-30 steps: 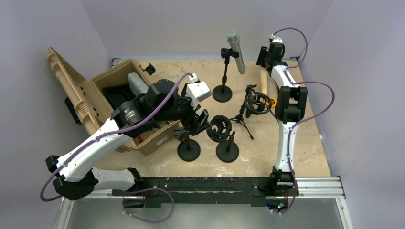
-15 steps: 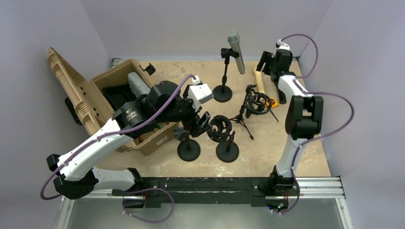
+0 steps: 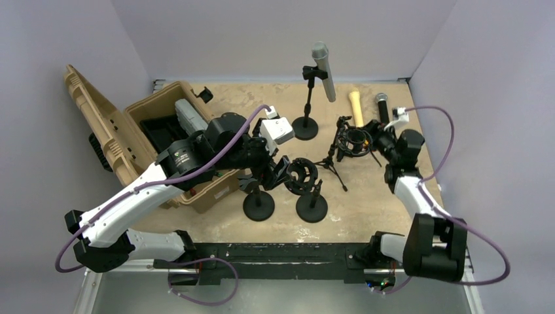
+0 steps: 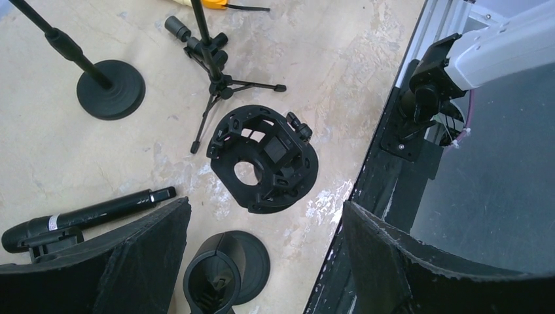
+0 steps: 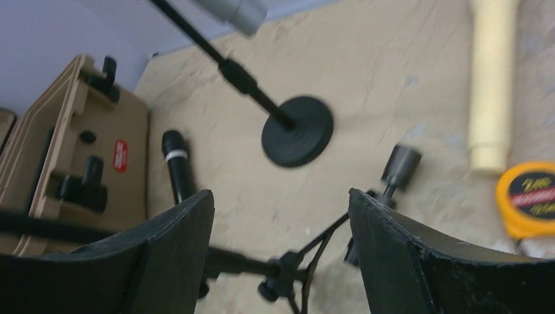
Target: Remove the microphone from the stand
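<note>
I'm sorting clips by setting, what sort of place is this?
Probably a robotics test cell, not a studio: plain walls box in a tabletop, both arms are bolted to a rail, and the microphone on its stand and open tan case look like props.

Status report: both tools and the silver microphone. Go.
Left tool open, empty, above the round mount. Right tool open, empty, by the tripod. Silver microphone still clipped in the back stand, untouched.

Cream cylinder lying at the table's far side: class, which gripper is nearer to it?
Right. The right gripper is just this side of the cream cylinder, by the tripod; the left gripper is well away, over the short stands.
</note>
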Robot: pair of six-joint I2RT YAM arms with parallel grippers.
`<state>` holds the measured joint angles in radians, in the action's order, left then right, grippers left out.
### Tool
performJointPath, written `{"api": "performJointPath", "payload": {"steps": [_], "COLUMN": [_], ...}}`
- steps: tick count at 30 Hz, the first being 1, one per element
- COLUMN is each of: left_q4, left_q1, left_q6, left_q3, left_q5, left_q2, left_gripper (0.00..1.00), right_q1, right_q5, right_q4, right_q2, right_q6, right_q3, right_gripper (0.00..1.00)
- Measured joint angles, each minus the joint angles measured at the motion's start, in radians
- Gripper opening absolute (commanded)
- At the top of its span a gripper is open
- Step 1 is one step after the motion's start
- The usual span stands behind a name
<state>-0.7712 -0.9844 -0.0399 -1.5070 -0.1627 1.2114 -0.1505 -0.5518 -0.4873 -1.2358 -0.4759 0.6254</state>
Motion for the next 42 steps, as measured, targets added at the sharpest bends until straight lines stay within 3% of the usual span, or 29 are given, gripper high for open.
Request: {"api": "performJointPath", "payload": {"steps": [5,8,13,21,25,36,42], "left_q4": [0.000,0.000,0.000,0.000,0.000,0.000,0.000], "left_q1": [-0.005,-0.013,-0.023,-0.034,-0.034,-0.034,-0.034], "left_q6": [0.000,0.000,0.000,0.000,0.000,0.008,0.009], "left_q3": [0.000,0.000,0.000,0.000,0.000,0.000,0.002], "left_q5": [-0.002,-0.006,-0.006,-0.005,-0.005,0.002,0.011], "left_q2": [0.013,0.028,0.053,0.058,0.057,0.057,0.057], "left_gripper": [0.84,0.84,0.84,0.84,0.84,0.84,0.84], "right_q1": [-0.002,-0.002,-0.002,-0.001,0.000,0.044,0.059], "right_q5": [-0.095,-0.139,-0.243,-0.423,-0.467,-0.488,-0.483], "right_q4": [0.008,0.011,-0.041,-0.335,-0.473,-0.921,-1.001], "right_q2": [0.206,0.315,0.343,0.025,-0.052,-0.298,-0.454], "right_q6": [-0.055,-0.083,-0.103,-0.290,-0.379,-0.689,-0.844], "right_q3": [-0.210,-0.280,-0.350,-0.438,-0.441,-0.446,-0.422], "right_gripper": [0.78,0.87,0.86,0.81,0.80,0.68,0.65]}}
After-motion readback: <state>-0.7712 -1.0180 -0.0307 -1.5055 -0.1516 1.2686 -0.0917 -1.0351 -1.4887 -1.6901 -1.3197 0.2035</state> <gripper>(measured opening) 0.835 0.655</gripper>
